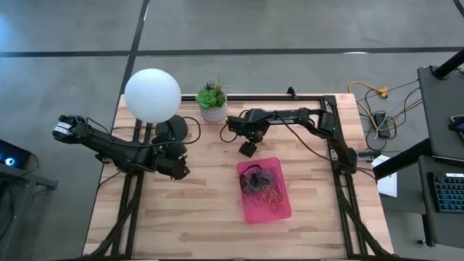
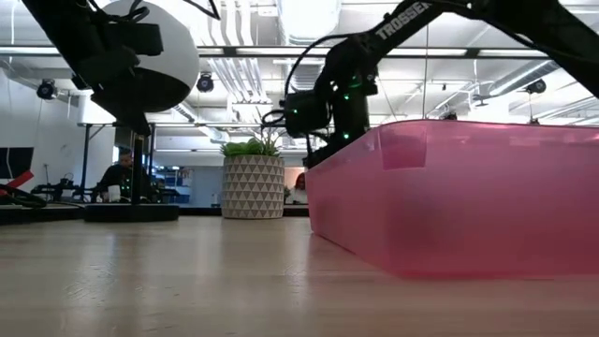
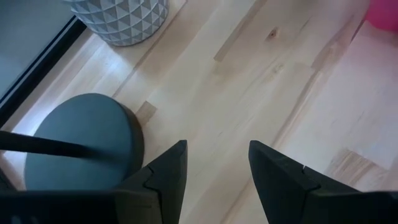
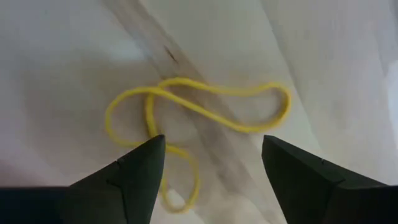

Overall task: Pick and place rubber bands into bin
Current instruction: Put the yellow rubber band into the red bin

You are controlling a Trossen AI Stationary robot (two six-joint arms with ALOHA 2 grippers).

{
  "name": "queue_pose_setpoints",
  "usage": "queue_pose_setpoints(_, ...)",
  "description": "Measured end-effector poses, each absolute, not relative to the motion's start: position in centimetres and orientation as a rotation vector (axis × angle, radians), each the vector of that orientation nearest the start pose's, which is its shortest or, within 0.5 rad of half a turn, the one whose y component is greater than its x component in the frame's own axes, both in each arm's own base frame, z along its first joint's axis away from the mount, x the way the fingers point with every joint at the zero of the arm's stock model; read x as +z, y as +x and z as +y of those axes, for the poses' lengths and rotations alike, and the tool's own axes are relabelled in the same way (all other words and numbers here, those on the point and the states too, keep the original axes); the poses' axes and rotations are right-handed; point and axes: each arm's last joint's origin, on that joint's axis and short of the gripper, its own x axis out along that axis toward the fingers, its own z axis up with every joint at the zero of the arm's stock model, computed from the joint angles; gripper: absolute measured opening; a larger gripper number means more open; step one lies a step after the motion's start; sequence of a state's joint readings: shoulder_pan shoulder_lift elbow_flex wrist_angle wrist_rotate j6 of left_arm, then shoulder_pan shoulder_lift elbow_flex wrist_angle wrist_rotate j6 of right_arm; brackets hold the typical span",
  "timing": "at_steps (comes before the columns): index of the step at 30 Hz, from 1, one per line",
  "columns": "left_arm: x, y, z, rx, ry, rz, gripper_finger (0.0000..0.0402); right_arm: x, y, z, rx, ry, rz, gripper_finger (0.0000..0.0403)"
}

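High view: my right gripper [image 1: 248,149] sits just behind the pink bin [image 1: 284,210], near the plant pot [image 1: 214,112]; its wrist camera shows the fingers [image 4: 124,180] still open but closing over 1 yellow rubber band [image 4: 205,112] lying twisted on the wooden table [image 1: 196,210]; other rubber bands [image 1: 262,185] lie tangled inside the bin; my left gripper [image 1: 180,170] waits by the lamp base [image 3: 81,140], fingers parted, holding nothing.

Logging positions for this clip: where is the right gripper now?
In the high view, the right gripper hangs open just beyond the bin's far edge, near the plant pot, above a yellow rubber band.
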State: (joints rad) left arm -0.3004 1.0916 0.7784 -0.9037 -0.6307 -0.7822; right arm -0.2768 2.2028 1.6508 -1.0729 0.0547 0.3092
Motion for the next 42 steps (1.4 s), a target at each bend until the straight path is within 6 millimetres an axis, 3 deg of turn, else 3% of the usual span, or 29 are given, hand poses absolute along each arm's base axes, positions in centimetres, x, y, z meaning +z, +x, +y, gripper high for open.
queue_pose_setpoints(8, 23.4, 18.0, -3.8, 0.680, -0.182, 0.866, 0.0157, 14.4, 41.0, -10.9, -0.458, 0.417, 1.543, 0.0241)
queue_pose_setpoints(19, 23.4, 18.0, -3.8, 0.691, -0.204, 0.858, 0.0157, 13.4, 41.5, -7.6, -0.415, 0.366, 1.555, 0.0219)
queue_pose_setpoints(23, 23.5, 18.0, -3.8, 0.691, -0.206, 0.855, 0.0157, 12.7, 41.9, -7.1, -0.391, 0.348, 1.546, 0.0167)
queue_pose_setpoints(29, 23.5, 18.1, -3.8, 0.688, -0.211, 0.848, 0.0157, 13.6, 43.0, -7.5, -0.304, 0.386, 1.482, 0.0027)
queue_pose_setpoints(32, 23.5, 18.1, -3.8, 0.688, -0.212, 0.847, 0.0157, 14.4, 43.9, -8.5, -0.188, 0.557, 1.408, 0.0013)
queue_pose_setpoints(35, 23.5, 18.1, -3.8, 0.688, -0.212, 0.846, 0.0157, 17.1, 45.4, -9.5, -0.085, 0.655, 1.242, 0.0009)
queue_pose_setpoints(39, 23.5, 18.1, -3.8, 0.688, -0.212, 0.846, 0.0157, 23.7, 46.4, -9.9, -0.015, 0.631, 1.031, 0.0008)
queue_pose_setpoints(42, 23.5, 18.1, -3.8, 0.688, -0.213, 0.845, 0.0157, 28.3, 45.6, -9.7, -0.006, 0.612, 0.968, 0.0008)
